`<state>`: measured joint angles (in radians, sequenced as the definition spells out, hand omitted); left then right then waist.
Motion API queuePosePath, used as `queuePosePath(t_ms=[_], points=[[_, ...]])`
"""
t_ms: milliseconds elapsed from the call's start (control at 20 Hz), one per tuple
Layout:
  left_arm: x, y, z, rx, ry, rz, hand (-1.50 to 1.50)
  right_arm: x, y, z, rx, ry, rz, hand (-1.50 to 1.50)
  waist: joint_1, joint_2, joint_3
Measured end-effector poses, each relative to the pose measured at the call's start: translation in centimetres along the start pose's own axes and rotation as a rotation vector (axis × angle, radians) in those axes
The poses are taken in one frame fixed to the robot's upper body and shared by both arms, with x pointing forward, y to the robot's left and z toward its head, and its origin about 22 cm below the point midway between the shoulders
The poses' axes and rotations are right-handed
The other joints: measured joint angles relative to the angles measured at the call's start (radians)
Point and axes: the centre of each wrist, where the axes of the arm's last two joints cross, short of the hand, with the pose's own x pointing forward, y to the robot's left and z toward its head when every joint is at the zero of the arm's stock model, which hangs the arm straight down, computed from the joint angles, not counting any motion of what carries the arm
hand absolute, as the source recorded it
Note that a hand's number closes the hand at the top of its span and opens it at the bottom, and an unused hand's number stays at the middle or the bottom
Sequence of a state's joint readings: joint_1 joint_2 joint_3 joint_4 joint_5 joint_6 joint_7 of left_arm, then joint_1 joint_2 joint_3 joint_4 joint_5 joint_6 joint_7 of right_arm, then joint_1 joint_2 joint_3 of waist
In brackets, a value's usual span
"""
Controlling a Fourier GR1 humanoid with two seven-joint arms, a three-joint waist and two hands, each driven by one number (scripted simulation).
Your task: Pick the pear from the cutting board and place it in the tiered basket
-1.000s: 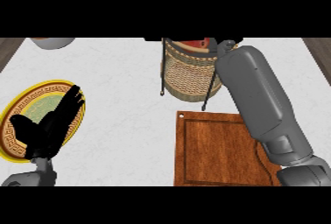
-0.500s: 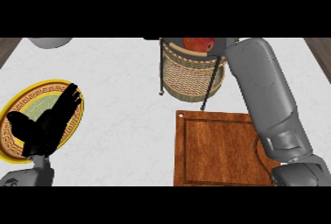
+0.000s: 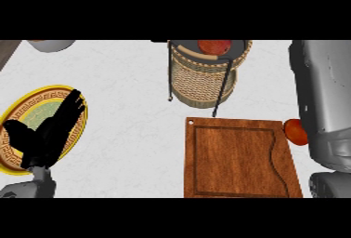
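The tiered wicker basket [image 3: 202, 83] stands at the back centre on a black wire frame. A red rounded fruit [image 3: 214, 46], seemingly the pear, lies in its top tier with no hand on it. The wooden cutting board [image 3: 240, 160] lies in front of the basket and carries nothing. My right forearm [image 3: 326, 107] rises along the right edge, and its hand is cut off beyond the view. My left hand [image 3: 48, 132] rests open, fingers up, over the plate at the left.
A yellow-rimmed patterned plate [image 3: 17, 109] lies at the left under my left hand. A second red round object [image 3: 295, 131] sits by the board's right edge, half hidden by my right forearm. A grey bowl [image 3: 51, 44] shows at the back left.
My right arm has swung to the right, away from the basket. The red fruit in the top tier is now uncovered. A red object beside the board has come into view.
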<state>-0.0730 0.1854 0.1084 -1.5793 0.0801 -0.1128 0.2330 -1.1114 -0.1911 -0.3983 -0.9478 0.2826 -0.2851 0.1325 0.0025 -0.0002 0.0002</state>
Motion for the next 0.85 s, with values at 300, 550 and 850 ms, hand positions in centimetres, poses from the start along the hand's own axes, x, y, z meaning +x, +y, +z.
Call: queuePosePath(t_ms=[300, 550, 850], points=[[-0.2, 0.0, 0.0, 0.013, 0.001, 0.006, 0.00, -0.3, -7.8, -1.6, -0.139, 0.013, -0.020, -1.50, -0.002, 0.000, 0.000], [-0.3, 0.1, 0.0, 0.010, -0.002, 0.005, 0.00, -0.8, -15.8, -1.8, -0.188, 0.005, -0.020, -1.50, -0.004, 0.001, 0.000], [-0.3, 0.2, 0.1, 0.004, 0.007, 0.004, 0.00, -1.0, -24.2, -1.3, -0.199, -0.003, -0.003, -1.50, 0.001, 0.002, 0.000]])
